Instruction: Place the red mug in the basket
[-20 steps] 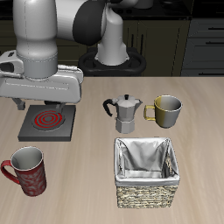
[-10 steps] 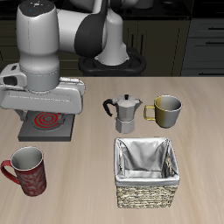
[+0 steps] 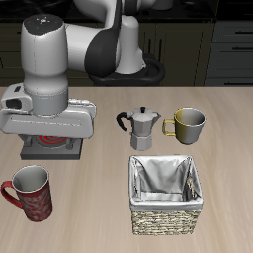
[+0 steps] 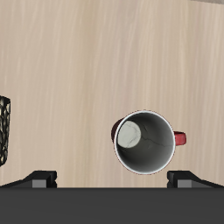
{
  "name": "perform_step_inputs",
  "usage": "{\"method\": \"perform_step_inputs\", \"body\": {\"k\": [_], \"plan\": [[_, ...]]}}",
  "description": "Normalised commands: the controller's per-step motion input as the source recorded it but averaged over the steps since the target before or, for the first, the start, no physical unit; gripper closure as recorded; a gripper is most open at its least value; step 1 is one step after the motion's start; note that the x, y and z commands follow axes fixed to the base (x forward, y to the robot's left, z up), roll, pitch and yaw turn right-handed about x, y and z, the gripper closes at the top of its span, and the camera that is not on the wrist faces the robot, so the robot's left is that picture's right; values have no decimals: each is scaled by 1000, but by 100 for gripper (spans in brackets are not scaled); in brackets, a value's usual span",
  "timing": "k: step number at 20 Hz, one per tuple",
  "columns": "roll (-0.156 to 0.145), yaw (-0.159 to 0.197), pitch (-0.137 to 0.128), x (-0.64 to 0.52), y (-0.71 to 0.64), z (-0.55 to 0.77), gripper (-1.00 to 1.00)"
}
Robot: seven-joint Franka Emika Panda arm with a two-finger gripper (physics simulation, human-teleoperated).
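The red mug (image 3: 32, 193) stands upright near the table's front edge, dark red and mottled, with a pale inside. In the wrist view the mug (image 4: 145, 140) is seen from above, rim up, its red handle pointing sideways. The wicker basket (image 3: 165, 220), lined with white cloth, stands beside the mug along the front edge and holds nothing. A dark woven edge (image 4: 4, 131) that looks like the basket shows in the wrist view. My gripper (image 3: 46, 148) hangs above the table just behind the mug. In the wrist view the gripper (image 4: 114, 179) is open wide and empty.
A black hotplate with a red coil (image 3: 40, 148) lies under the gripper, mostly hidden by it. A metal moka pot (image 3: 141, 126) and an olive-yellow mug (image 3: 188, 123) stand behind the basket.
The arm has moved the gripper forward and lower, from over the hotplate's back toward the red mug. The mug, basket and other things have not moved.
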Motion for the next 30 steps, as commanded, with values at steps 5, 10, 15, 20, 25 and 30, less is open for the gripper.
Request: {"method": "perform_step_inputs", "body": {"k": [5, 10, 15, 20, 25, 30], "plan": [[-19, -1, 10, 23, -148, -158, -100], [-8, 15, 8, 40, -27, -139, -100], [-16, 1, 8, 19, -74, -141, -100], [7, 1, 15, 23, 24, -160, -100], [-3, 22, 15, 82, 51, -215, -100], [5, 9, 15, 65, 60, -150, -100]]}}
